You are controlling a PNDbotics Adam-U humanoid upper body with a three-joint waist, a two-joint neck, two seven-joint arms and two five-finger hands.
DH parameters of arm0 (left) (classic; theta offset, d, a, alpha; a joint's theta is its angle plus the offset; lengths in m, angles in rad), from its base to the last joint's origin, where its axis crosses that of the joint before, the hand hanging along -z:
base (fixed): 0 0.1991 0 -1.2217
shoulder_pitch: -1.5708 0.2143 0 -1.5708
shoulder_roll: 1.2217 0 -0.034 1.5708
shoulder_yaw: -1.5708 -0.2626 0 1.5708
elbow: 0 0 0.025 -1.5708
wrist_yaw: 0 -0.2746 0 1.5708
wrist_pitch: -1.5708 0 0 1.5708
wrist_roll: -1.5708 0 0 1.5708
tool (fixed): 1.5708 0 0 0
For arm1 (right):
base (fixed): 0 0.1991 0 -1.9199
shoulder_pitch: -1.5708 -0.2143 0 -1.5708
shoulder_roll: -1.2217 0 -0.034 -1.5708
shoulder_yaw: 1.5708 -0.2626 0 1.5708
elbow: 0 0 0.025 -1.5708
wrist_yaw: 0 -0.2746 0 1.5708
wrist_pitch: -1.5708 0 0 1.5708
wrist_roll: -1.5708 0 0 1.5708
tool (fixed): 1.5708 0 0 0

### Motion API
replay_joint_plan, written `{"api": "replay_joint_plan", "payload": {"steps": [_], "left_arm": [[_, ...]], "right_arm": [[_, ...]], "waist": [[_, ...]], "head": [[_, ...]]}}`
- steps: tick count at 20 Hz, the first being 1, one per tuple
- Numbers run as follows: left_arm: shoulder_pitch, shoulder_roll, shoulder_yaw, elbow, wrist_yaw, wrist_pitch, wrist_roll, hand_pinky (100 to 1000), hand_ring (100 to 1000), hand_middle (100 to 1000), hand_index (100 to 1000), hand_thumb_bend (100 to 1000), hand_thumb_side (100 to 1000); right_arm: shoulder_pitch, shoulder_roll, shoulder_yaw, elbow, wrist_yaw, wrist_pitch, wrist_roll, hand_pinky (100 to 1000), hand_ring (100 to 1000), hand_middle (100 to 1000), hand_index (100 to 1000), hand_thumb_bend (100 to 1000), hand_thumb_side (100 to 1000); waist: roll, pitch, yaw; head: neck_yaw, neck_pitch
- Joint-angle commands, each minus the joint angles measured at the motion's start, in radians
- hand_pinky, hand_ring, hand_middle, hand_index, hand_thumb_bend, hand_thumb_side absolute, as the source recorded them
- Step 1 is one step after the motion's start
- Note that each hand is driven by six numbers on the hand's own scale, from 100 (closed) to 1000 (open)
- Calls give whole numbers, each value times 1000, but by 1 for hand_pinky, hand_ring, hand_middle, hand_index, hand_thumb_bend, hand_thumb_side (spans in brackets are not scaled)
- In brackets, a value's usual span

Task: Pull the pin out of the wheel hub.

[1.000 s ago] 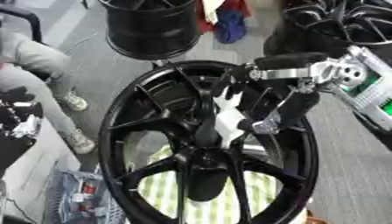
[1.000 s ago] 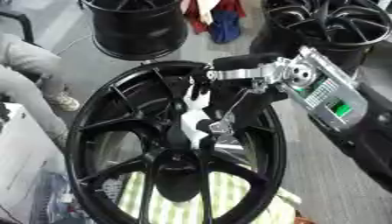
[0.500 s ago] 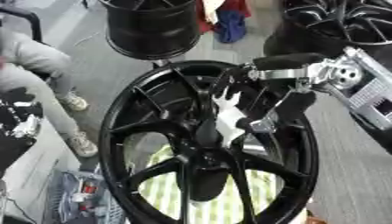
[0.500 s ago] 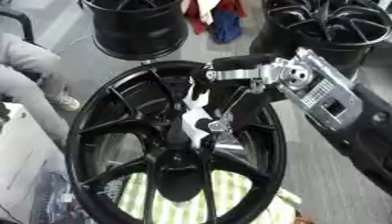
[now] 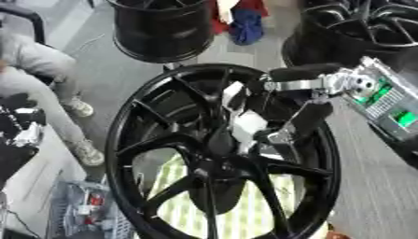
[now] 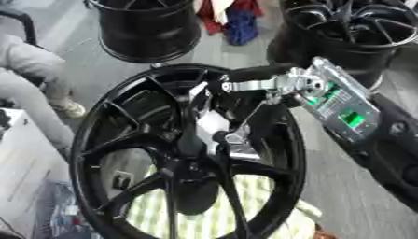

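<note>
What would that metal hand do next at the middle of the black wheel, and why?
Probably draw straight back from the wheel hub. The right hand is already down among the spokes with its fingers around something pale just above it, likely the pin.

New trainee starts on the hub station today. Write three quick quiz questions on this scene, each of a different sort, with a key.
1. True or false: the right hand is reaching to the centre of the black wheel.
2. Which shows beneath the wheel's spokes? A) checked cloth B) red tray C) bare wood
3. Fill in: behind the wheel stands a black ____.

Key: 1 true; 2 A; 3 rim.
</note>
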State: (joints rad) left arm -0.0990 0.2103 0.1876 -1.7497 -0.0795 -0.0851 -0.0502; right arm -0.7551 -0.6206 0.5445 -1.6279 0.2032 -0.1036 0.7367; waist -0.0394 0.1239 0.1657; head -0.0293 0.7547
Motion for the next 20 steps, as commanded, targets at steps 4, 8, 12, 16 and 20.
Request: {"api": "replay_joint_plan", "payload": {"steps": [4,8,12,16,20], "left_arm": [[-14,16,0,-23,-1,-1,-4,642,627,685,813,227,317],[-14,15,0,-23,0,-1,-4,642,627,685,812,226,317],[-14,14,-1,-24,0,-2,-5,642,627,684,813,225,317],[-13,13,-1,-24,0,-1,-6,642,627,684,813,223,317],[-14,13,-2,-23,1,-2,-7,642,627,684,813,222,317]], "right_arm": [[-3,-28,-4,-21,19,-5,13,811,775,788,889,252,287],[0,-22,-2,3,42,-7,17,785,733,749,856,237,263],[-2,-10,1,26,56,-16,17,740,676,695,815,213,254],[-6,0,4,40,61,-22,13,637,573,615,728,171,233],[-14,10,4,52,65,-24,5,558,506,560,686,102,194]], "waist": [[3,-10,-2],[5,-9,0],[7,-9,2],[7,-8,3],[7,-8,4]], "head": [[5,-4],[4,-6],[2,-5],[1,-4],[-1,-4]]}}
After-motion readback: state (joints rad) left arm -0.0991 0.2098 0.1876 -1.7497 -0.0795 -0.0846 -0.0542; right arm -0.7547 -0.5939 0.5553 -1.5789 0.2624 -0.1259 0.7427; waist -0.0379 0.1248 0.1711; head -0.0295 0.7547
